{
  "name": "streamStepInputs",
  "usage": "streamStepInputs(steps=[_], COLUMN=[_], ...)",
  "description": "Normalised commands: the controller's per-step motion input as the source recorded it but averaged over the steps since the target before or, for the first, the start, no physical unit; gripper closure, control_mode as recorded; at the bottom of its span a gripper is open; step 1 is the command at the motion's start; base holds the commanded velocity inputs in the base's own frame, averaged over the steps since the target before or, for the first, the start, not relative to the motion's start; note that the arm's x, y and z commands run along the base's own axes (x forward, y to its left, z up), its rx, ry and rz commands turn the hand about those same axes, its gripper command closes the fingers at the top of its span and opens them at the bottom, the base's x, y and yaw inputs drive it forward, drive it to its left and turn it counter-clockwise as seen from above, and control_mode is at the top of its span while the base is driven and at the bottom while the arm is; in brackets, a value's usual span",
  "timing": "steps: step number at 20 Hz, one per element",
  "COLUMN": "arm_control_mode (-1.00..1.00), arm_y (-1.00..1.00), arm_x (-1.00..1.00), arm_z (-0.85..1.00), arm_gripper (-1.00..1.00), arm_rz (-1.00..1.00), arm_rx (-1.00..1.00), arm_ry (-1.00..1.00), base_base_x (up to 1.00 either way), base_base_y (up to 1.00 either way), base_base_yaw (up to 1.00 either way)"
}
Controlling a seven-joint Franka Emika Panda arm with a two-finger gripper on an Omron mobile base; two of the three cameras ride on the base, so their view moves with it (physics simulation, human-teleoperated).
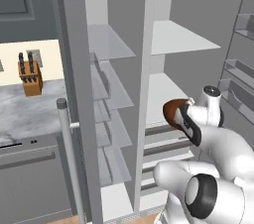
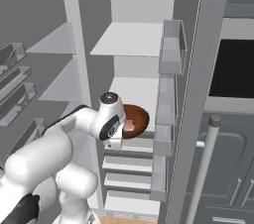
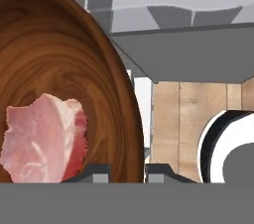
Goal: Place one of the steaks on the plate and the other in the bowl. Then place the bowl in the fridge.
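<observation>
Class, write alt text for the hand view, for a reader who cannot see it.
A brown wooden bowl holding a raw steak sits at the left, its rim pinched by the shut gripper. Grey fridge shelves lie beyond, with wood floor below.

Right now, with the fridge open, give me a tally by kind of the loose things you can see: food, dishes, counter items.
Steak: 1
Wooden bowl: 1
Knife block: 1
Total: 3
</observation>
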Motion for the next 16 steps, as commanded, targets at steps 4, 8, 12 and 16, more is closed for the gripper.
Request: streamStepInputs(steps=[4, 8, 12, 16], arm_control_mode=[-1.0, -1.0, -1.0, -1.0], arm_y=[0.0, -0.29, -0.22, -0.03], arm_x=[0.95, 0.79, 0.7, 0.47], arm_z=[-0.02, -0.01, 0.0, -0.04], arm_gripper=[1.0, 1.0, 1.0, 1.0], arm_rz=[-0.03, 0.03, 0.14, 0.17], arm_rx=[0.01, 0.0, 0.0, 0.0], arm_ry=[-0.14, 0.0, 0.03, 0.0], base_base_x=[0.0, 0.0, 0.0, 0.0], base_base_y=[0.0, 0.0, 0.0, 0.0], base_base_yaw=[0.0, 0.0, 0.0, 0.0])
